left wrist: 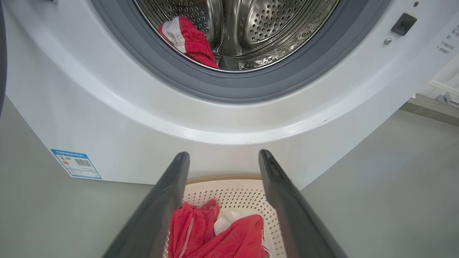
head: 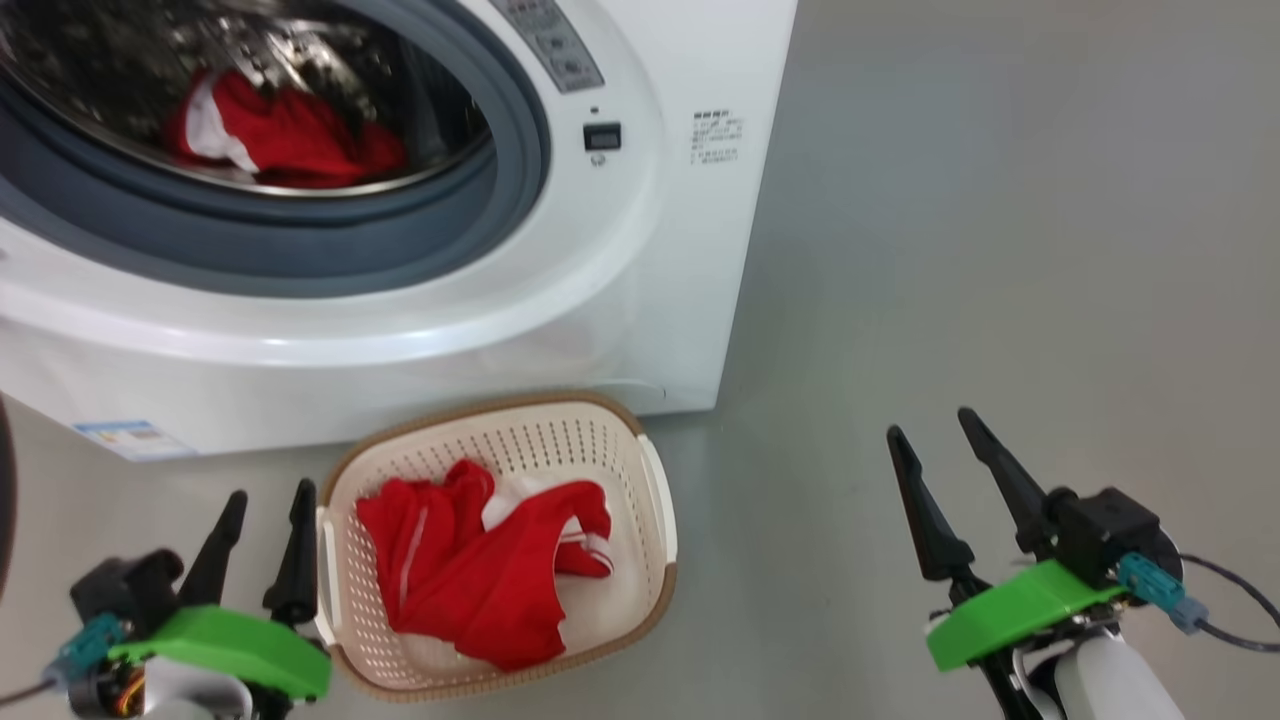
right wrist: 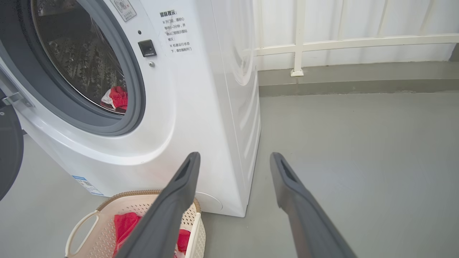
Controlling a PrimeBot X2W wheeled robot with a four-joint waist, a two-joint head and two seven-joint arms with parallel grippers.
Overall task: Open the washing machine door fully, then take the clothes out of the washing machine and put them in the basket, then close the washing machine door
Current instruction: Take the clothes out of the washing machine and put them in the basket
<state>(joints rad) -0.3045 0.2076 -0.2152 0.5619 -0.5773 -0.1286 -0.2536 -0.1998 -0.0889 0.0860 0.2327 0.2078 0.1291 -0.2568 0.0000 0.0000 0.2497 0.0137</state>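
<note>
1. Washing machine door (right wrist: 9,154): dark round edge at 9 o'clock of the right wrist view, standing open, clear of the opening.
2. Left claw (head: 270,492): at 7 o'clock of the head view, fingers spread wide and gripping nothing. It hangs just beside the basket's left handle, at the basket's 9 o'clock.
3. Washing machine (head: 400,330): white front running from 9 to 12 o'clock of the head view, standing on the grey floor (head: 1000,250). A grey rubber ring (head: 300,255) surrounds the perforated steel drum (left wrist: 265,25), and a blue label sticker (head: 135,438) sits at the lower left corner.
4. Clothes (head: 280,135): red fabric with white trim, lying at 6 o'clock inside the drum, behind the ring.
5. Basket (head: 545,440): cream, perforated, brown-rimmed, on the floor at 6 o'clock of the head view, close before the machine's base. Whether the two touch cannot be told.
6. Second red heap (head: 480,575): red with white stripes, crumpled inside the basket and covering much of its bottom.
7. Right claw (head: 930,423): at 4 o'clock of the head view, fingers spread wide and gripping nothing, over bare floor, well apart from the basket at its 3 o'clock.
</note>
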